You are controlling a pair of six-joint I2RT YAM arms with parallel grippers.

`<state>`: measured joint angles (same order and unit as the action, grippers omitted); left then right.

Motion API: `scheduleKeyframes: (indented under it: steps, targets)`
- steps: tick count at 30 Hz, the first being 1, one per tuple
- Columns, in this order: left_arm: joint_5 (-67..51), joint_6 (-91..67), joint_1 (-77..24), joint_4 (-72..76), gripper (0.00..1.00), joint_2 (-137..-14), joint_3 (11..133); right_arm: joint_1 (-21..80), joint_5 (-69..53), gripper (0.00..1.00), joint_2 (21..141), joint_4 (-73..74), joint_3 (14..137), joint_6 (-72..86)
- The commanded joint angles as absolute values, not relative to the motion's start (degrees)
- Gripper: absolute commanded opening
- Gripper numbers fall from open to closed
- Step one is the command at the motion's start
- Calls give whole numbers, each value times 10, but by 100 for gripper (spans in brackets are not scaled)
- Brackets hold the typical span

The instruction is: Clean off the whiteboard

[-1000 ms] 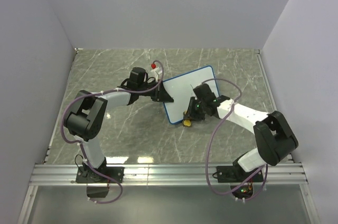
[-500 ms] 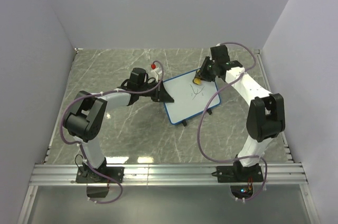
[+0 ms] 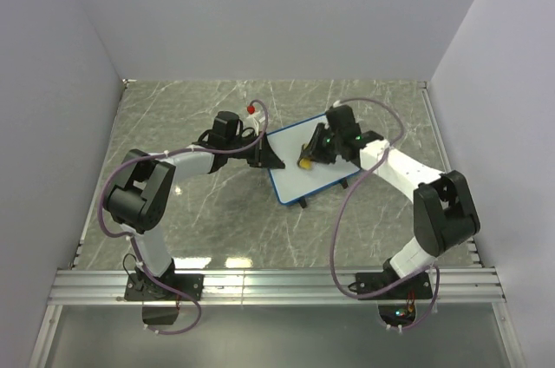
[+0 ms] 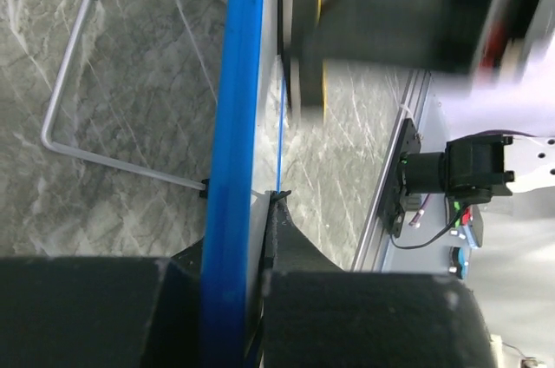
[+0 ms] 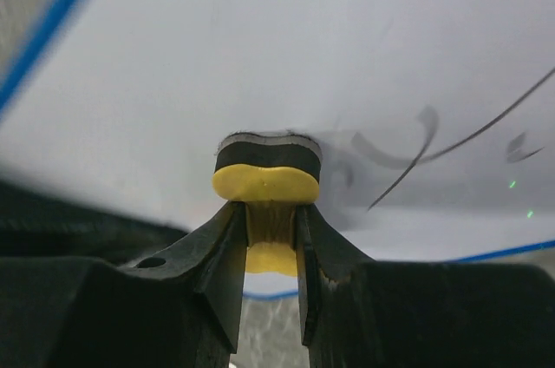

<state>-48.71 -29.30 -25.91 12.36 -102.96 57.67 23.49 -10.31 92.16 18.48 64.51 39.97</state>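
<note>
The whiteboard (image 3: 299, 168), white with a thin blue rim, lies tilted in the middle of the table. My left gripper (image 3: 267, 158) is shut on its left edge; the blue rim (image 4: 234, 168) runs between the jaws in the left wrist view. My right gripper (image 3: 312, 153) is shut on the yellow eraser (image 3: 306, 161), its black felt face pressed on the board. In the right wrist view the eraser (image 5: 267, 179) sits on the white surface (image 5: 217, 64), with thin dark pen strokes (image 5: 451, 147) to its right.
A red fitting sits behind the left gripper. A bent wire stand (image 4: 65, 90) lies under the board. A metal rail (image 3: 277, 285) runs along the near table edge. Grey walls close in the left, back and right.
My right gripper with the eraser moved from the board's near corner to its far right, then back to the board's middle. The left gripper and the board stayed put.
</note>
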Motion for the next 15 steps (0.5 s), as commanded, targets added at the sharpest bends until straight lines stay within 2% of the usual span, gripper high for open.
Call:
scheduleKeyframes:
  steps: [1, 7, 15]
  targets:
    - [-449, -213, -277, -11, 0, -1049, 555, 285, -134, 0, 919, 176, 572, 427]
    - [-450, -213, -277, -11, 0, -1050, 557, 271, -113, 0, 916, 188, 562, 421]
    - [-451, -214, -277, -14, 0, -1053, 565, 158, -98, 0, 939, 228, 656, 385]
